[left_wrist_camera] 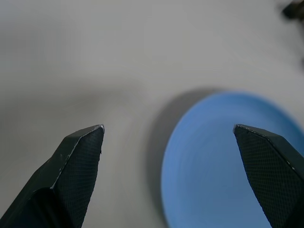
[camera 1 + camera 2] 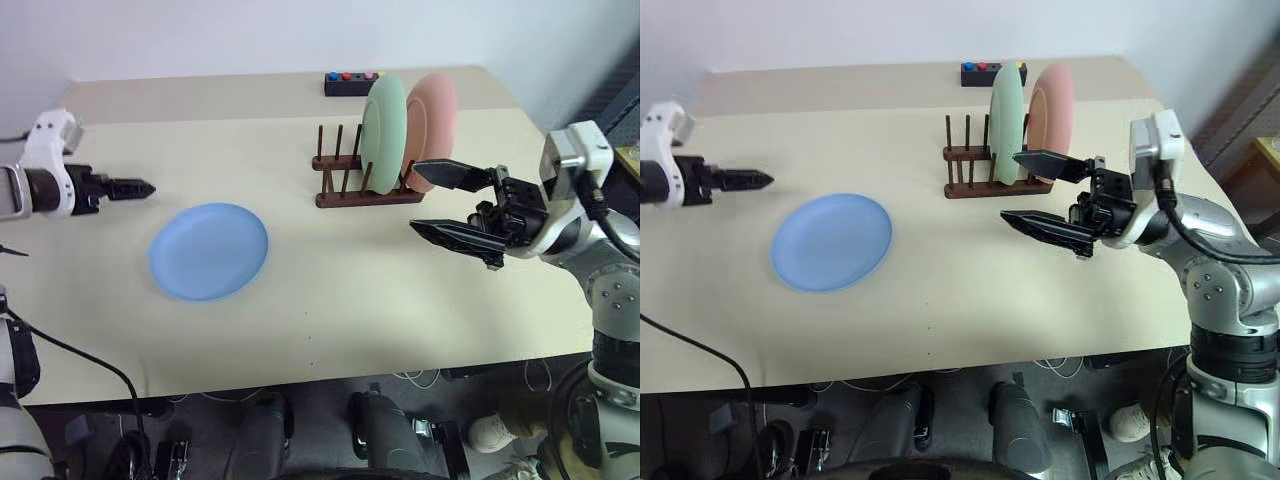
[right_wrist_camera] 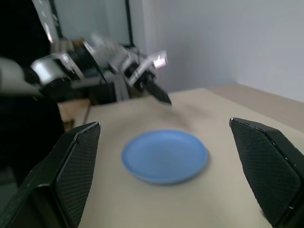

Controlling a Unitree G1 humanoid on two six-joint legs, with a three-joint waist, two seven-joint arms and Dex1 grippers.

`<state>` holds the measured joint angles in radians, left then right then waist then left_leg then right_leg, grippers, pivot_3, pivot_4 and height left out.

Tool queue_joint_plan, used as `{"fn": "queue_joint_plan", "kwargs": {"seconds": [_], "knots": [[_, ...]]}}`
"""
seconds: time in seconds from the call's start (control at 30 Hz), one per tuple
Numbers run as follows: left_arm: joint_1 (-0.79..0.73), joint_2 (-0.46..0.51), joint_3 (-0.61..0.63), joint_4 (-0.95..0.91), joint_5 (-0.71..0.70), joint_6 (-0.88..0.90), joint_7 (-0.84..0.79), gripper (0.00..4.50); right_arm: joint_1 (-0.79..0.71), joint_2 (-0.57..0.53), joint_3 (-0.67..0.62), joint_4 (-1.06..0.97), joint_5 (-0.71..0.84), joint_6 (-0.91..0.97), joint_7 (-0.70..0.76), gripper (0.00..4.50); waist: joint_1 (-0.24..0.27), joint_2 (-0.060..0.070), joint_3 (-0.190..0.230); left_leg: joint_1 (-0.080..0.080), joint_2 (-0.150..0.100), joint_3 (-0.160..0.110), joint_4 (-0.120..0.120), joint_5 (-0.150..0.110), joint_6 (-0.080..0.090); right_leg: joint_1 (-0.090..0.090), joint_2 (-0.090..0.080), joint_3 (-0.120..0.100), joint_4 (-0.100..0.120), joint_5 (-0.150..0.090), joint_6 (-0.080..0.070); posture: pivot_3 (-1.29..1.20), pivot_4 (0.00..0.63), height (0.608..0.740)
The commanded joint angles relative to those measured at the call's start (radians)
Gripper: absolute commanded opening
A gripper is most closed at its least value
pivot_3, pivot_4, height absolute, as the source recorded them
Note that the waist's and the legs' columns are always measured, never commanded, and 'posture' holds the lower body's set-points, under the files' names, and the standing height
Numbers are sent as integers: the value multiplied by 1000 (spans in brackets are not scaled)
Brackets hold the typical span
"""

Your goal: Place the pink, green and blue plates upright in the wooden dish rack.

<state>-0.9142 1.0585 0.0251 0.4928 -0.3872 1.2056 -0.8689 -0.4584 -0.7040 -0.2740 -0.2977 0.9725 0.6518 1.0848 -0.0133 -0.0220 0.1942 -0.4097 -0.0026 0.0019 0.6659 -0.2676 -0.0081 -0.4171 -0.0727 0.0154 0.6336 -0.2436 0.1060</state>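
The left gripper [image 2: 143,187] stood wide open and empty above the table [image 2: 400,290], with the blue plate [image 2: 209,250] lying flat just ahead of and below its fingertips. The right gripper [image 2: 432,200] was likewise wide open and empty, hovering just in front of the rack [image 2: 352,180]. There the green plate [image 2: 383,131] and pink plate [image 2: 432,117] stood upright side by side beyond its upper finger.

The beige table [image 2: 400,300] carries a flat blue plate [image 2: 208,250], wooden dish rack [image 2: 350,190] and black button box [image 2: 352,82].
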Motion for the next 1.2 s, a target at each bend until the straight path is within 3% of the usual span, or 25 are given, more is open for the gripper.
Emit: {"fn": "queue_joint_plan", "kwargs": {"seconds": [0.03,0.43,0.87,1.2], "knots": [[-19,41,-6,-1,6,71,-16,4500,10,-7,-12,-39,20,-7,2,4457,0,0,0,0,0,0,0,0,0,0,0,0,0,0,0,0,150,740],[-150,-27,-172,133,15,297,-37,4500,22,9,36,-50,1,-18,-19,4457,1,0,0,0,-1,0,1,0,0,0,0,0,0,0,0,0,150,740],[-288,-46,-461,334,103,272,-192,4500,36,23,39,-49,14,-9,-53,4457,1,-1,0,-1,-1,1,1,0,0,-2,0,1,1,0,0,0,150,740],[-319,-129,-483,455,147,249,-253,4500,34,15,42,-50,8,-4,-61,4457,1,-1,0,-1,-1,1,1,0,0,-2,0,1,2,0,0,0,150,740]]}}
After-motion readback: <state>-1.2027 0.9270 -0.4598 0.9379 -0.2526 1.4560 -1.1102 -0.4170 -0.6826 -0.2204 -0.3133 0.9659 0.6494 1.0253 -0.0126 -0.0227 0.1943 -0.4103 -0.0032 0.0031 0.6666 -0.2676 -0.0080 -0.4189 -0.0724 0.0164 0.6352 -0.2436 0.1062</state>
